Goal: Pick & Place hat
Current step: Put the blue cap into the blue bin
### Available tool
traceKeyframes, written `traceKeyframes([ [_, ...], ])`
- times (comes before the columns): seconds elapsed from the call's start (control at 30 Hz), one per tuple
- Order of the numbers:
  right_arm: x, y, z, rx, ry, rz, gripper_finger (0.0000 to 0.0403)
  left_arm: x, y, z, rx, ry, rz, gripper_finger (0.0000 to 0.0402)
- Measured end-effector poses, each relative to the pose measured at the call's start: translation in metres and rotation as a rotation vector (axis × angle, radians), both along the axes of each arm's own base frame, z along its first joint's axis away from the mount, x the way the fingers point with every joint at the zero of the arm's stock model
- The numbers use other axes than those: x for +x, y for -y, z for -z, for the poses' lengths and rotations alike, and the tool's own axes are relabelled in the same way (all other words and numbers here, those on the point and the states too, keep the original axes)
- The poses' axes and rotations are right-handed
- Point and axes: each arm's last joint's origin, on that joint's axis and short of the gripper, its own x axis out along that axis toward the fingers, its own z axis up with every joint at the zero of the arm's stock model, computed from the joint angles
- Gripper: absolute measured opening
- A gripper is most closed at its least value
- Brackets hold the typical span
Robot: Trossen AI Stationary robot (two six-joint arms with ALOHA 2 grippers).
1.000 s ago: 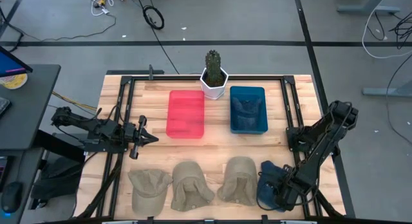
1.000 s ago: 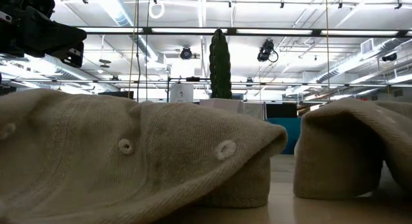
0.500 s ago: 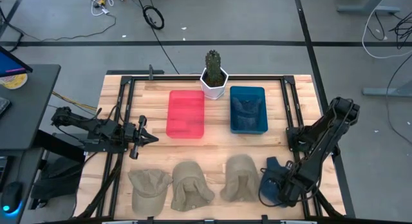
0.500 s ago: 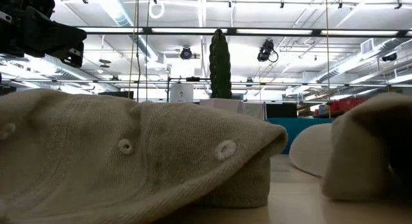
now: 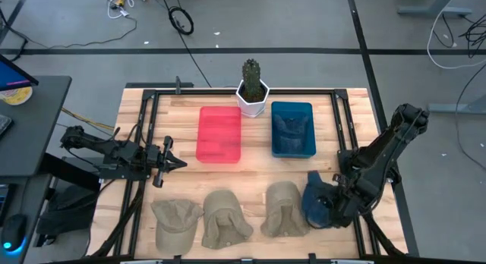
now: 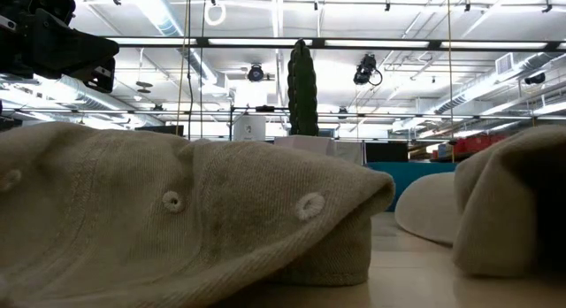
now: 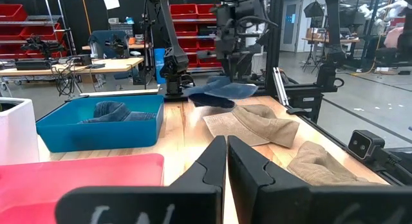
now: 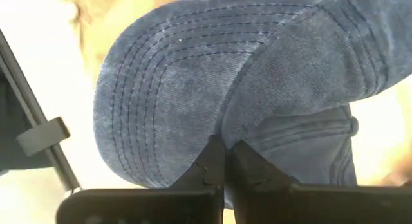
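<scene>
- Wooden worktop (image 5: 357, 127): your right end effector (image 5: 334, 205) clamps the blue hat (image 5: 316, 204); the blue bin (image 5: 293, 129) lies ahead, toward the cactus.
- Left end effector (image 5: 168, 162), closed, idles well apart.

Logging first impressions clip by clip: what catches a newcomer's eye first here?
The right gripper, at the table's front right, is shut on a blue denim hat lifted beside three tan hats lined along the front edge. Behind them sit a red bin and a blue bin already holding denim, flanking a potted cactus.

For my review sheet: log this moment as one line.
right gripper: shut on blue hat, lifted | left gripper: shut, idle | blue bin: holds denim
</scene>
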Motion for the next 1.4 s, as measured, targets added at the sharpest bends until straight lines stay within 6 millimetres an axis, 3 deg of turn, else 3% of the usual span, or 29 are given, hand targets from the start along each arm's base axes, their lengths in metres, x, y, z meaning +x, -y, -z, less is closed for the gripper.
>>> traceKeyframes([
  [0.2, 0.010, 0.022, -0.011, -0.098, 0.038, -0.071, 0.0002, 0.000, 0.000, 0.000, 0.000, 0.000, 0.000, 0.0018],
  [0.47, 0.032, 0.043, -0.058, -0.271, 0.155, -0.179, 0.0001, 0.000, 0.000, 0.000, 0.000, 0.000, 0.000, 0.0018],
  [0.57, 0.038, 0.055, -0.066, -0.373, 0.161, -0.234, 0.0001, 0.000, 0.000, 0.000, 0.000, 0.000, 0.000, 0.0018],
  [0.97, 0.062, 0.116, -0.070, -0.698, 0.050, -0.332, 0.0001, 0.000, 0.000, 0.000, 0.000, 0.000, 0.000, 0.0018],
  [1.4, 0.082, 0.171, -0.063, -0.682, 0.015, -0.300, 0.0001, 0.000, 0.000, 0.000, 0.000, 0.000, 0.000, 0.0018],
])
